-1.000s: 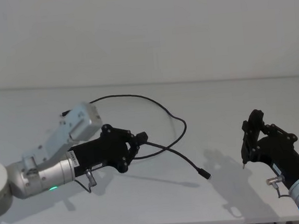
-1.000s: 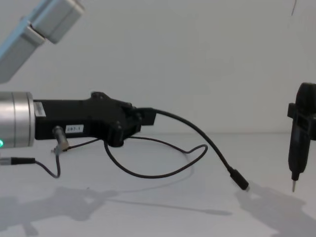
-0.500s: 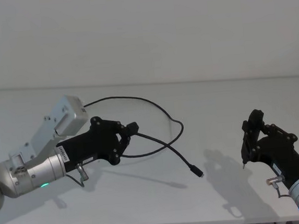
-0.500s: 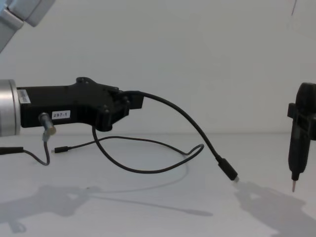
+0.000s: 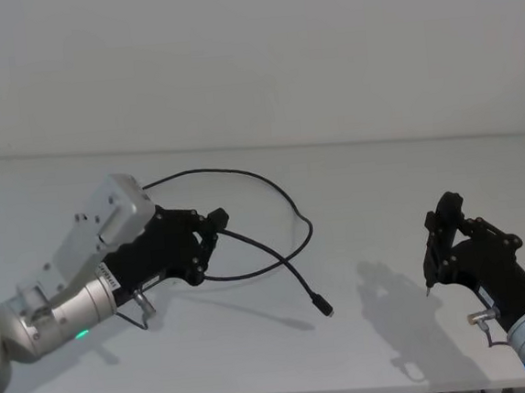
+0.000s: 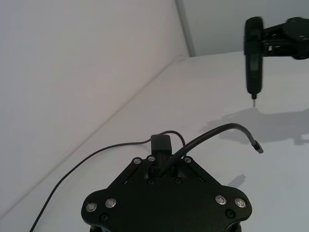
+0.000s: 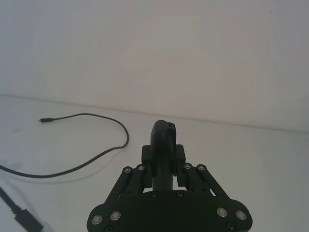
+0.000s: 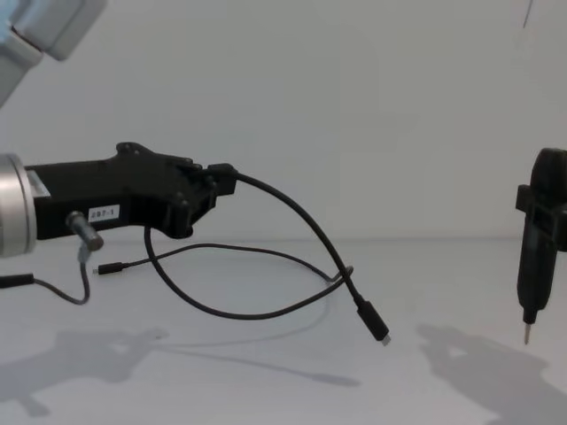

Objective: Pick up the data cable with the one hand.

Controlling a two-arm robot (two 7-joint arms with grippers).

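The data cable (image 5: 280,190) is a thin black cord that loops over the white table (image 5: 380,177). My left gripper (image 5: 211,222) is shut on it a little above the table, left of centre. From the fingers (image 8: 221,177) the cord arcs out and down to a small black plug (image 8: 372,320) that hangs just over the table. The cable's other end (image 8: 106,268) lies flat on the table. In the left wrist view the cord (image 6: 217,133) runs out from between the shut fingers (image 6: 161,144). My right gripper (image 5: 441,236) hangs shut at the right, well away from the cable (image 7: 96,154).
A short grey wire (image 8: 81,279) with a silver plug dangles under my left wrist. A pale wall runs along the table's far edge. My right gripper (image 8: 539,239) holds a black tool with a thin metal tip pointing down at the table.
My left gripper has moved left and risen with the cable in it. The hanging plug has swung left with it. The right arm has not moved.
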